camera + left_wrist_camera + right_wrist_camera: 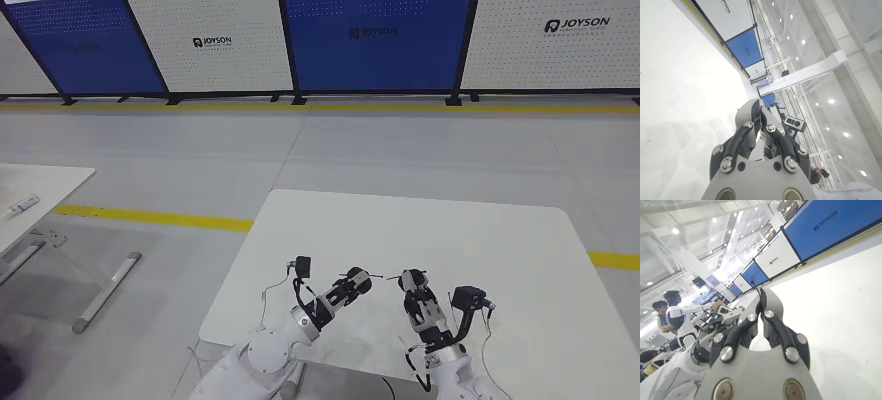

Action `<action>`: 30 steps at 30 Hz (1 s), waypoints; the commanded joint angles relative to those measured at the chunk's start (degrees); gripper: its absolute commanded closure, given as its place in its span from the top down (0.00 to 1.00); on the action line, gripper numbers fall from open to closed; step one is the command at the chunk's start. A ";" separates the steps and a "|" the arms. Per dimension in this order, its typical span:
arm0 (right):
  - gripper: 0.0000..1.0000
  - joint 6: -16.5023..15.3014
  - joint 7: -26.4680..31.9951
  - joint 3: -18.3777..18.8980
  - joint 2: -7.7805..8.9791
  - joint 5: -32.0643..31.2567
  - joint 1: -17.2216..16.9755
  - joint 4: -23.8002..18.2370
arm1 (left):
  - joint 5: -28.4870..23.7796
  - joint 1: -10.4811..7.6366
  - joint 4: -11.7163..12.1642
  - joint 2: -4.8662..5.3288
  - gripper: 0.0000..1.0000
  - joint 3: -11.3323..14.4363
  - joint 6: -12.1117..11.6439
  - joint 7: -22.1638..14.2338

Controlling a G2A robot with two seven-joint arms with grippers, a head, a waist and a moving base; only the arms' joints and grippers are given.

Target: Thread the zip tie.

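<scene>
Right wrist view: zip tie point(755, 285) juts lengthwise past the pinching right gripper point(762, 293).

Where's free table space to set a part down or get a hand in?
Crowded: mid near edge, where the left gripper and the right gripper, shut on the zip tie, nearly meet. Bare: the table from there to its far edge, and the near corner outside the right gripper.

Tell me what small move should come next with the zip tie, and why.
Probably ease the right pincer toward the left pincer, aiming the zip tie head at it. The right pincer is shut on the tie, head poking out, and a gap separates the two pincers.
</scene>
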 commanded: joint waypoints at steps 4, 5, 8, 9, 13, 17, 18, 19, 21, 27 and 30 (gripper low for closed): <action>0.00 -0.12 -0.25 0.84 -0.09 -1.02 -0.97 -1.25 | 0.00 0.00 0.00 0.00 0.00 0.00 0.00 0.00; 0.00 -0.12 -0.25 0.99 -0.13 -0.98 -1.00 -1.25 | 0.00 0.00 0.00 0.00 0.00 0.00 0.00 0.00; 0.00 0.22 0.04 1.26 -0.28 -1.39 -1.02 -1.17 | 0.00 0.00 0.00 0.00 0.00 0.00 0.00 0.00; 0.00 0.54 0.79 1.24 -0.33 -1.52 -0.89 -0.99 | 0.00 0.00 0.00 0.00 0.00 0.00 0.00 0.00; 0.00 1.79 2.04 1.26 -0.49 -1.50 -0.41 -0.87 | 0.00 0.00 0.00 0.00 0.00 0.00 0.00 0.00; 0.00 1.79 2.04 1.26 -0.49 -1.50 -0.41 -0.87 | 0.00 0.00 0.00 0.00 0.00 0.00 0.00 0.00; 0.00 1.79 2.04 1.26 -0.49 -1.50 -0.41 -0.87 | 0.00 0.00 0.00 0.00 0.00 0.00 0.00 0.00; 0.00 1.79 2.04 1.26 -0.49 -1.50 -0.41 -0.87 | 0.00 0.00 0.00 0.00 0.00 0.00 0.00 0.00; 0.00 1.79 2.04 1.26 -0.49 -1.50 -0.41 -0.87 | 0.00 0.00 0.00 0.00 0.00 0.00 0.00 0.00; 0.00 2.42 2.02 0.93 -0.78 -2.36 0.00 -0.54 | 0.00 0.00 0.00 0.00 0.00 0.00 0.00 0.00; 0.00 2.47 1.29 0.48 -1.17 -2.43 0.49 -0.19 | 0.00 0.00 0.00 0.00 0.00 0.00 0.00 0.00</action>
